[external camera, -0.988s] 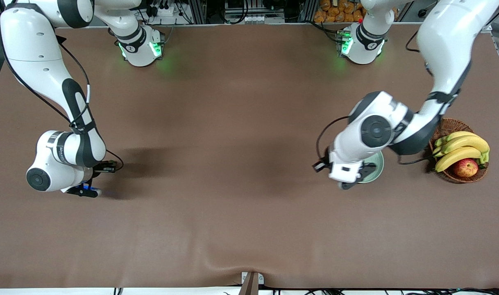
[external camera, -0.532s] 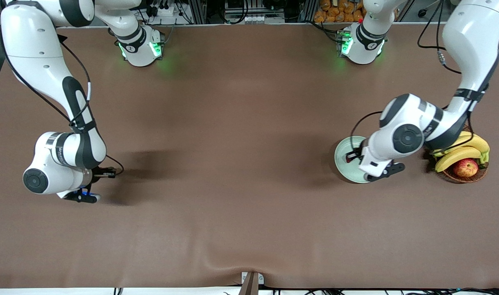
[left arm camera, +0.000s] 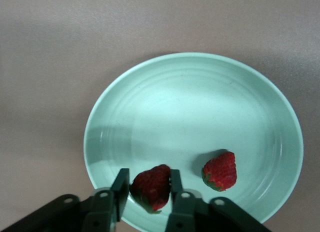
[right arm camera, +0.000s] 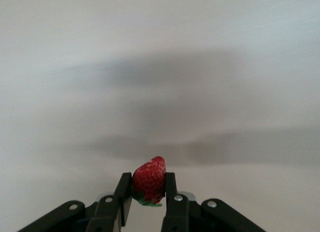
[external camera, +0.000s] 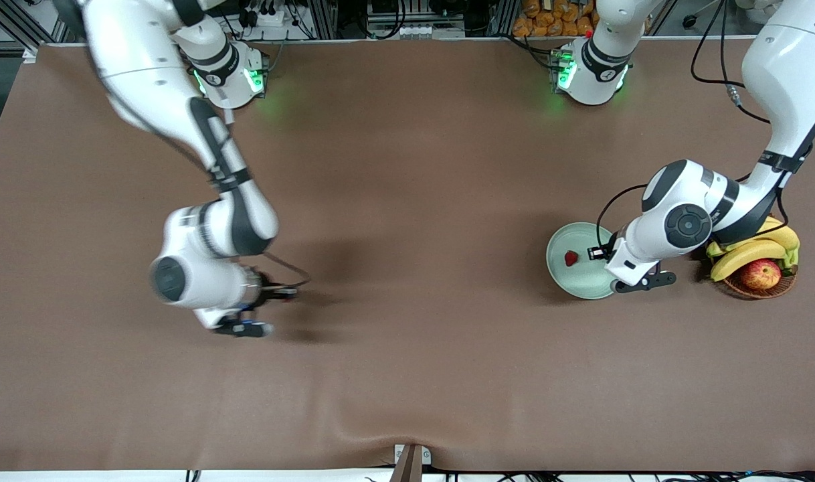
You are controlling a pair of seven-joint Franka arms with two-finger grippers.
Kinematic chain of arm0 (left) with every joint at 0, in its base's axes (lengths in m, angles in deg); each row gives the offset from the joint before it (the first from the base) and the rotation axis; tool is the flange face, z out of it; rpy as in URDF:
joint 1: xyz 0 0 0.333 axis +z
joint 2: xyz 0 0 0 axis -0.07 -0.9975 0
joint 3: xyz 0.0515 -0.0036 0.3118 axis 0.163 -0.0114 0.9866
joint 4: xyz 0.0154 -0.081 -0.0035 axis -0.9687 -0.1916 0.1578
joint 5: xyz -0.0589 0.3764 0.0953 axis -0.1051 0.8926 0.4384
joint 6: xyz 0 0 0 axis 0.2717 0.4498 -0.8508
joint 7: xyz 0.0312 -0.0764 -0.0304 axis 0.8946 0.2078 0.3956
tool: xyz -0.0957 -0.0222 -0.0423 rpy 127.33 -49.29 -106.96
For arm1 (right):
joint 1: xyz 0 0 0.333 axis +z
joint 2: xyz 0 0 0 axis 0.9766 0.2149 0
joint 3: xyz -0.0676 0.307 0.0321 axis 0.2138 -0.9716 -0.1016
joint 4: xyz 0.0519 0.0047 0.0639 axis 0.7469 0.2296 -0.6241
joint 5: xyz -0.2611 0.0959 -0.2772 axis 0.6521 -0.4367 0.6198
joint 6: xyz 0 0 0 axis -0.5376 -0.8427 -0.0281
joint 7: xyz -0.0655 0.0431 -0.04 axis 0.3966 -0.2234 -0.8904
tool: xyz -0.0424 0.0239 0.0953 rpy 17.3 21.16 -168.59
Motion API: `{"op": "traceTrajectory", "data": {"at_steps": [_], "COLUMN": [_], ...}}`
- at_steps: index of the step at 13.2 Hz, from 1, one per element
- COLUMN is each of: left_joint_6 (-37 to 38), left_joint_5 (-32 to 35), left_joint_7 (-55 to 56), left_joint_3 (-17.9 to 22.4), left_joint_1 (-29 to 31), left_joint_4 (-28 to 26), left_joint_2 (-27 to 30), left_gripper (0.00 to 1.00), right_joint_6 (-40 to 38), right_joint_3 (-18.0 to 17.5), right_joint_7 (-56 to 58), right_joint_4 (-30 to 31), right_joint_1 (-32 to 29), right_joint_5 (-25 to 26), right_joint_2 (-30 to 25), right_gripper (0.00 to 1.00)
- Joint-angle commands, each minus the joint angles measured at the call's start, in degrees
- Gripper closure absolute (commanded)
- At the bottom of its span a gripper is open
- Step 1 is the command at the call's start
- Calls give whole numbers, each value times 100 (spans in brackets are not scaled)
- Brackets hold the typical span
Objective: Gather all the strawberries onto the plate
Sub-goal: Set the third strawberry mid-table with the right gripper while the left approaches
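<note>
two berries at the plate, a third pinched over bare table

no brand, label or writing can be read anywhere in these views.

the left gripper (left arm camera: 146,194) hangs over the pale green plate (left arm camera: 165,87), at the rim toward the basket. its two fingers (left arm camera: 120,184) stand on either side of a strawberry (left arm camera: 151,187); they sit right against the berry, but i cannot tell whether they press it. that berry's leafy cap points down toward the plate. a second strawberry (left arm camera: 220,170) lies in the plate just beside it, apart from the fingers, its tip up and its green cap low at one side. from the front camera only one berry shows in the plate.

the plate sits on the brown table (external camera: 407,167) near the left arm's end, just beside a wicker basket (external camera: 735,207) holding bananas (external camera: 749,254) and an apple (external camera: 761,274).

the right gripper (right arm camera: 147,197) is over bare table toward the right arm's end, well apart from the plate. its fingers (right arm camera: 124,189) pinch a third strawberry (right arm camera: 149,181), held upright, pointed tip upward and green cap at the bottom between the pads.
</note>
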State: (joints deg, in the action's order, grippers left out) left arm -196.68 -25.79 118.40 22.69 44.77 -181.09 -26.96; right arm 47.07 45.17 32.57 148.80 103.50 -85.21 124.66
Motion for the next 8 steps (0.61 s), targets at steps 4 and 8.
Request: {"op": "traceTrajectory", "data": {"at_steps": [4,8], "left_joint_6": [4,13], "left_joint_5": [-48,-557], "left_joint_7": [-128,380], "left_joint_3": [-288,-693], "left_joint_1": [46,-128], "left_joint_4": [21,187], "left_joint_2": [129,156], "left_gripper": [0,0], "right_joint_6": [1499,1704], "right_joint_3": [80,80], "right_joint_7": [-10,-10], "right_joint_4": [-69,-561], "right_joint_1": [1327,1925], "right_joint_5": [-2013,-2541], "right_joint_2": [555,854], "right_gripper": [85,85]}}
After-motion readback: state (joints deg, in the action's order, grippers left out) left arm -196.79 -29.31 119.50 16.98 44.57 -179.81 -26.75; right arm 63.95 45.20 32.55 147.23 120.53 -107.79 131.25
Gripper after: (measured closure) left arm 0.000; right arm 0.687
